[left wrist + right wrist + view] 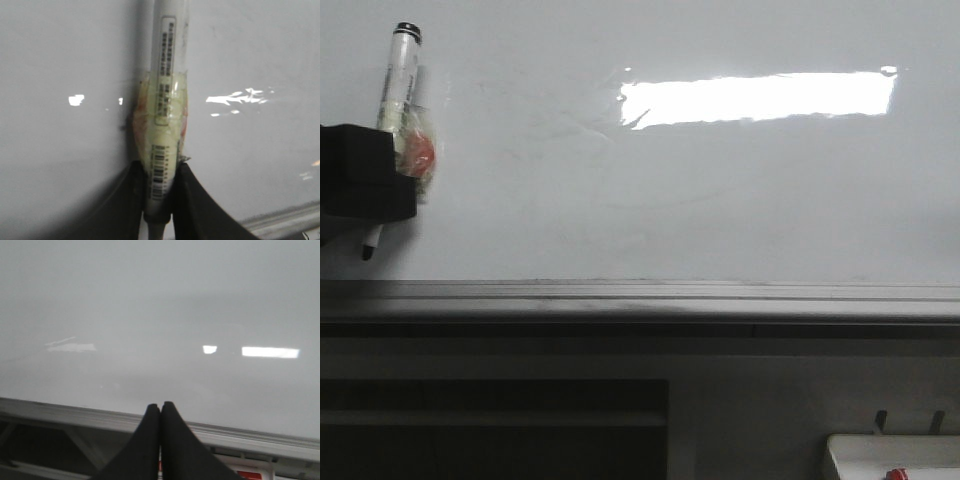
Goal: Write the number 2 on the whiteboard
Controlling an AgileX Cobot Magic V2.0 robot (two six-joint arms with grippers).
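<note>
The left gripper (382,190) is pinching a light, slick marker (395,115) by its taped middle against the whiteboard's (720,200) left edge, no 2 drawn yet, while the right gripper (160,412) is sitting pressed together.

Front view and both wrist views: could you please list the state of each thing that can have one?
Whiteboard: no number 2 on it, only faint erased smudges.
Marker: uncapped, tip down, near the board's lower left.
Left end effector: shut on the marker.
Right end effector: shut, holding nothing.
Tray: holds a red item.
</note>
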